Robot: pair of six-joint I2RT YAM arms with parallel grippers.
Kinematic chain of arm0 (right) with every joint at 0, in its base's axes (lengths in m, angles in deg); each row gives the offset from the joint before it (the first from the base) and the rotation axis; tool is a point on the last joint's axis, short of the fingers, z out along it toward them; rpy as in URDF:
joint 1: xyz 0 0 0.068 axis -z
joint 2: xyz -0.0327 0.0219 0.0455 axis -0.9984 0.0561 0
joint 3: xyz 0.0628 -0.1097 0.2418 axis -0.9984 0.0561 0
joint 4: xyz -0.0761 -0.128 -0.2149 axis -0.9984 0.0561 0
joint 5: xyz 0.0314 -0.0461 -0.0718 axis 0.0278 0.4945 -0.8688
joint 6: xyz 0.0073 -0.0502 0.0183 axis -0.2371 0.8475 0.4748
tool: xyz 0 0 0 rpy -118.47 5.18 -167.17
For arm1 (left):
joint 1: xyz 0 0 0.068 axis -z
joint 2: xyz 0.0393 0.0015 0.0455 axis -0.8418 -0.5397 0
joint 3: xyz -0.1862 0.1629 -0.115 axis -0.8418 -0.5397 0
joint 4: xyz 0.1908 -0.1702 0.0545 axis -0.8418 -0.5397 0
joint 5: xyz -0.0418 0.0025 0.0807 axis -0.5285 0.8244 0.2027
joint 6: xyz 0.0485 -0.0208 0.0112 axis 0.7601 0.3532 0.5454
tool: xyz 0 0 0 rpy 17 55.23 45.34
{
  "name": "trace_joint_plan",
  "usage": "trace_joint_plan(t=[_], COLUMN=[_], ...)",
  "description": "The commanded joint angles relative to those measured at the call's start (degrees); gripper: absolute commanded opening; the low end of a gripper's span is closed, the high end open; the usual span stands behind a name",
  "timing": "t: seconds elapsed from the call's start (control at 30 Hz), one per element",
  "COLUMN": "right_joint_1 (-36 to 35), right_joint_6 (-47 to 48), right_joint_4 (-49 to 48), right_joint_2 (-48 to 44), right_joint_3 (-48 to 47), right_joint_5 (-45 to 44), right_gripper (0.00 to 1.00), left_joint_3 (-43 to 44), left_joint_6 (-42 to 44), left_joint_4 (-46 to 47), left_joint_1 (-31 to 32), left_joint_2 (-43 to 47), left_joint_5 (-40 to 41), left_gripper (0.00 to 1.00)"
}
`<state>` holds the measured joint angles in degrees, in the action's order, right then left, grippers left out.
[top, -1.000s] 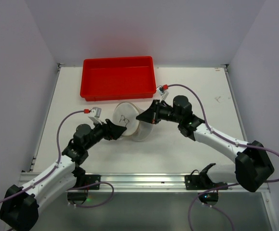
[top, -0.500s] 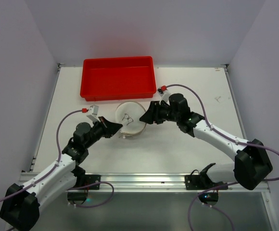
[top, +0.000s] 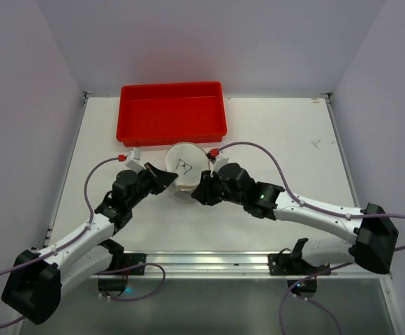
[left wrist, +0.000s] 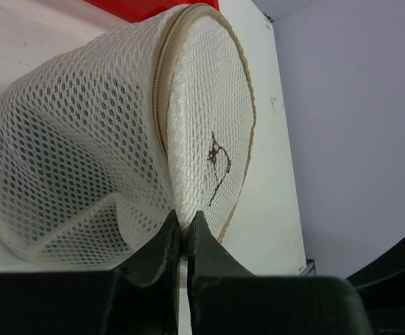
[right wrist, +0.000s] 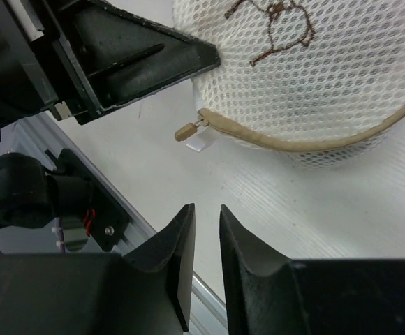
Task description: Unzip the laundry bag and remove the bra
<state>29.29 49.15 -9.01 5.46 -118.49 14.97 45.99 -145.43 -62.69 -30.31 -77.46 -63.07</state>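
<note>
The laundry bag (top: 186, 167) is a white mesh pod standing upright mid-table, its round lid with a dark mark (left wrist: 217, 159) edged by a beige zipper. My left gripper (left wrist: 183, 227) is shut on the mesh at the lid's rim, at the bag's left side (top: 169, 180). The tan zipper pull (right wrist: 187, 130) sticks out at the rim next to the left gripper (right wrist: 146, 59). My right gripper (right wrist: 207, 211) hovers just near of the pull, jaws narrowly open with nothing between them; it sits at the bag's near edge (top: 197, 192). The bra is hidden.
A red plastic tray (top: 171, 112) stands just behind the bag. A metal rail (top: 209, 259) runs along the near table edge. The two arms converge on the bag from left and right.
The right gripper let go of the bag's right side and swung round to its near edge. The left gripper moved in and shut on the bag's rim.
</note>
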Motion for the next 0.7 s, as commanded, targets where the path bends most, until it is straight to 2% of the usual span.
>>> trace_joint_plan(t=[0.0,0.1,0.4,0.67], right_joint_1=[-2.5,-4.7,-4.8,-5.3], right_joint_6=[-2.2,-0.2,7.4,3.8], right_joint_4=[-6.6,-8.4,-4.7,-5.6], right_joint_2=[1.7,3.9,11.3,11.7], right_joint_3=[0.8,-1.8,-10.3,-10.4], right_joint_5=[-6.0,-6.9,-10.4,-6.7], right_gripper=[0.21,0.23,0.32,0.35], left_joint_3=[1.9,1.9,2.1,2.4], left_joint_6=[-2.2,-1.5,0.3,-0.8], left_joint_4=[-0.4,-0.6,-2.5,-2.6], left_joint_1=[0.1,0.1,0.0,0.1], left_joint_2=[0.1,0.2,2.0,1.4], left_joint_5=[3.7,3.8,5.4,6.3], left_gripper=[0.0,0.0,0.0,0.0])
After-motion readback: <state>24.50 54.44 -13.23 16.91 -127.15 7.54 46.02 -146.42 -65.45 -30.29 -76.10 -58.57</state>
